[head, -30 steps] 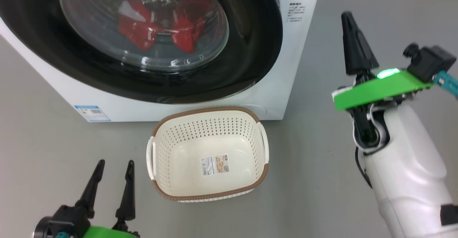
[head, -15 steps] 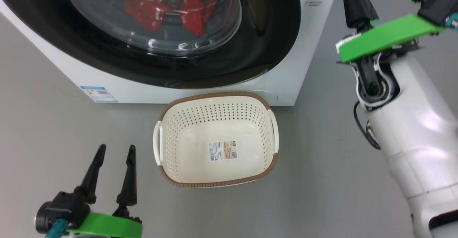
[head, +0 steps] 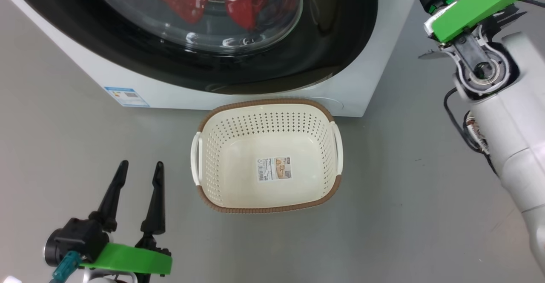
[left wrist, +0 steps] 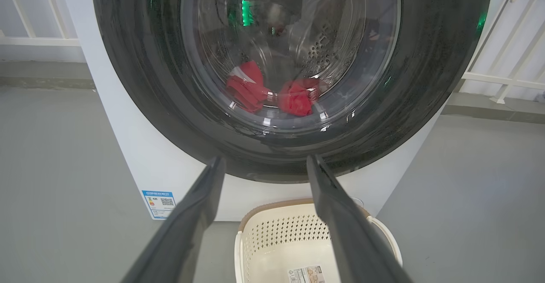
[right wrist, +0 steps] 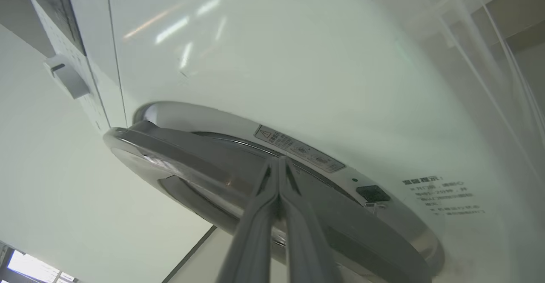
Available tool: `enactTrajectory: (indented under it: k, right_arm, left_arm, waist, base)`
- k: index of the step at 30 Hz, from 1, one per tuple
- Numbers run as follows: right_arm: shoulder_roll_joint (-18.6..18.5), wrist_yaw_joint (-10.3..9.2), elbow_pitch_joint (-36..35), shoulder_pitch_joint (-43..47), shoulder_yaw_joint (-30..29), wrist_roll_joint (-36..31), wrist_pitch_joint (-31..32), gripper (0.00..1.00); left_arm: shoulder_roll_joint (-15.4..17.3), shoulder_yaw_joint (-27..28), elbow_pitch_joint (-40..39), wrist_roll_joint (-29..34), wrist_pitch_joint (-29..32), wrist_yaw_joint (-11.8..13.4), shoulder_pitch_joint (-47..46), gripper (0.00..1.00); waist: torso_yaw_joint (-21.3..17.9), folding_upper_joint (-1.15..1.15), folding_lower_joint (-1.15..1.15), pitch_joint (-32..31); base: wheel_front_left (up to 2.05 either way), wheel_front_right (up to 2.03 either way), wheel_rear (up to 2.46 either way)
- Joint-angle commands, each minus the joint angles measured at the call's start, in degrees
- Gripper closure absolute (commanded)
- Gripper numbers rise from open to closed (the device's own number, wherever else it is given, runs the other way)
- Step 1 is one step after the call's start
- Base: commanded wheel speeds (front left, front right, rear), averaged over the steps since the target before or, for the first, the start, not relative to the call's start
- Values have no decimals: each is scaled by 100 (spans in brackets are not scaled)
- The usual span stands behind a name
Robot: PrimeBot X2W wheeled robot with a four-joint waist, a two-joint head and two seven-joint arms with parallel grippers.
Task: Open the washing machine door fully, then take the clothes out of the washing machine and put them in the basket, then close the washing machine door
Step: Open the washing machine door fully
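Clothes (left wrist: 294, 98) lie red and crumpled at the bottom of the drum, behind the glass of the washing machine door (head: 336, 40). In the right wrist view the door's rim looks lifted a little off the white front of the washing machine (right wrist: 298, 61), with the latch area showing in the gap. The right gripper (right wrist: 279, 160) has its two fingers pressed together, empty, tips at that free edge of the door; whether they touch it cannot be told. The left gripper (head: 141, 164) hangs low near the basket (head: 264, 103), fingers spread wide, holding nothing. The basket sits empty on the floor just in front of the machine, below the door. The door is probably stiff and fairly heavy on its hinge, and its glossy rim slippery, so hooking behind the free edge should serve better than pinching. The garments look soft, light and limp; a pinch on a bunched fold should carry them.
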Motion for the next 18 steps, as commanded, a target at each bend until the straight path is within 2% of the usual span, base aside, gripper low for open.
enactTrajectory:
  k: [1,11,18]
  right_arm:
    - [22,9,-65,-119,52,160,173,100]
    - [-78,9,339,-506,47,1040,1515,100]
    - [-12,9,547,-716,-165,1411,1948,100]
  left_arm:
    - [121,168,-107,-49,-54,-16,-144,0]
    - [110,135,-150,-73,-54,-16,-206,0]
    - [108,28,-151,-112,-54,-17,-282,0]
  waist:
    - [40,0,0,29]
    - [117,0,0,196]
    - [199,0,0,321]
  base:
    - [0,0,0]
    - [0,0,0]
    - [0,0,0]
